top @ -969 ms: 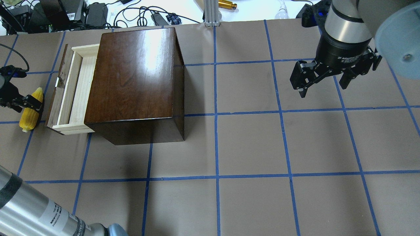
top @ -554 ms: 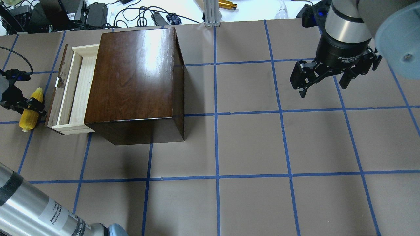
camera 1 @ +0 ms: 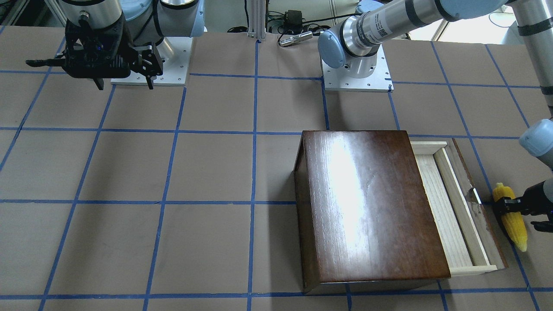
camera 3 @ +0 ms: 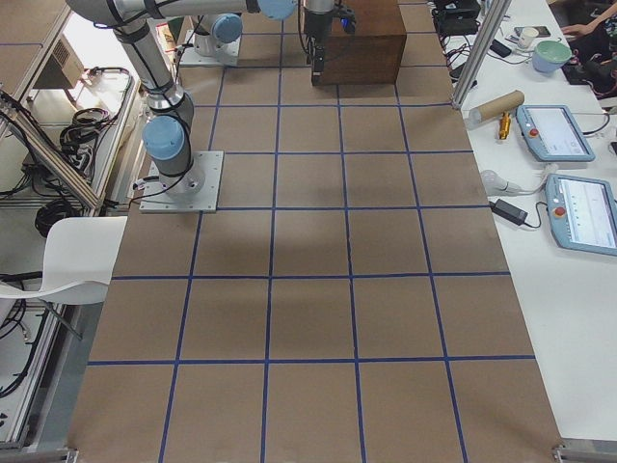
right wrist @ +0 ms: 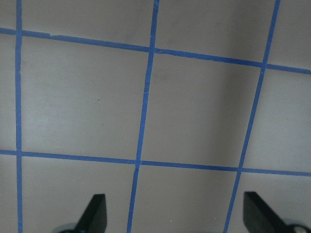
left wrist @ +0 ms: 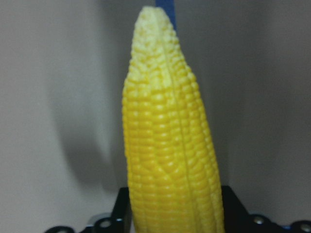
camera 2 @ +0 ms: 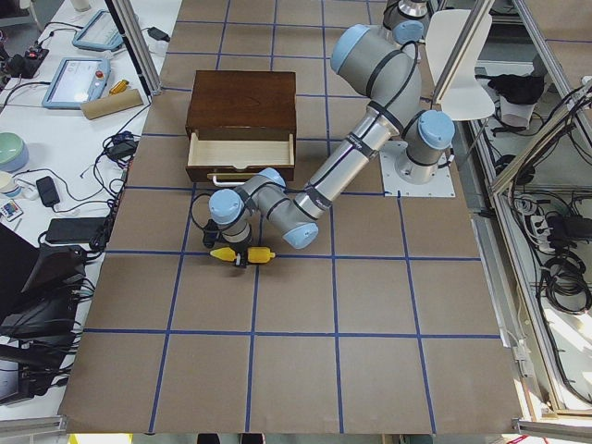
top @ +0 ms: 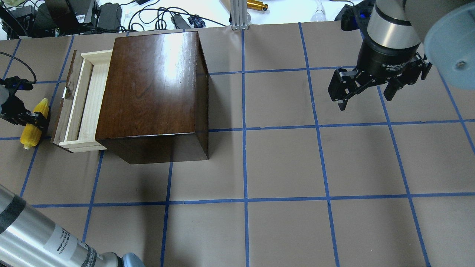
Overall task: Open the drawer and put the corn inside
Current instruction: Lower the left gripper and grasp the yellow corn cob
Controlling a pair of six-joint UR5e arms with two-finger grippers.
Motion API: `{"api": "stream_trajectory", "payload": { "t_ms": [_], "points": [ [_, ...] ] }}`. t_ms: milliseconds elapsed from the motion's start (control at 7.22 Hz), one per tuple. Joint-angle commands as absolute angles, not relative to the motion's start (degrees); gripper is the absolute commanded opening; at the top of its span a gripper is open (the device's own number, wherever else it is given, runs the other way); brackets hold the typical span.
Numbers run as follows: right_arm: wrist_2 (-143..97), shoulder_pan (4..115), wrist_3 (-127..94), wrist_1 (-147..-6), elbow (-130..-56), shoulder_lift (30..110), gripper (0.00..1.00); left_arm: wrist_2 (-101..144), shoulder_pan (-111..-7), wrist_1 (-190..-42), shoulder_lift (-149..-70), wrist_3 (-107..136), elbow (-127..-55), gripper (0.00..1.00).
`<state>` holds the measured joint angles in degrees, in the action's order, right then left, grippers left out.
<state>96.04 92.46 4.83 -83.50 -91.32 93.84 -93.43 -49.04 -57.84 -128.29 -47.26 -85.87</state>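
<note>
The dark-brown wooden box (top: pixel 152 92) stands at the table's far left. Its drawer (top: pixel 89 104) is pulled out to the left and its pale tray is empty; it also shows in the front-facing view (camera 1: pixel 445 207). The yellow corn (top: pixel 29 135) lies just left of the drawer's front panel. My left gripper (top: pixel 35 118) is shut across the cob's middle. The corn (left wrist: pixel 170 145) fills the left wrist view, and it also shows in the front-facing view (camera 1: pixel 516 229). It is still on the table. My right gripper (top: pixel 365 101) hangs open and empty over the far right.
Cables and power bricks (top: pixel 74 15) lie beyond the table's far edge, beside an aluminium post (top: pixel 239 15). My left arm's forearm (top: pixel 44 237) crosses the near left corner. Blue tape lines grid the brown table (top: pixel 282 163).
My left gripper's fingers have closed in on the corn, and the cob has shifted slightly to the left. The right arm, box and drawer have not moved.
</note>
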Motion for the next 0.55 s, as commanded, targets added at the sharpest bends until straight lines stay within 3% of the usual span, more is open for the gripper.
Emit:
{"api": "stream_trajectory", "payload": {
  "t_ms": [0, 415],
  "points": [
    [96.06, 92.46, 4.83, -83.5, -91.32, 93.87, 1.0, -93.43, -49.04, -57.83, -128.23, -47.29, -85.87, 0.0],
    [95.98, 92.46, 4.83, -83.5, -91.32, 93.78, 1.0, -93.43, -49.04, -58.09, -128.06, -47.37, -85.52, 0.0]
  ]
}}
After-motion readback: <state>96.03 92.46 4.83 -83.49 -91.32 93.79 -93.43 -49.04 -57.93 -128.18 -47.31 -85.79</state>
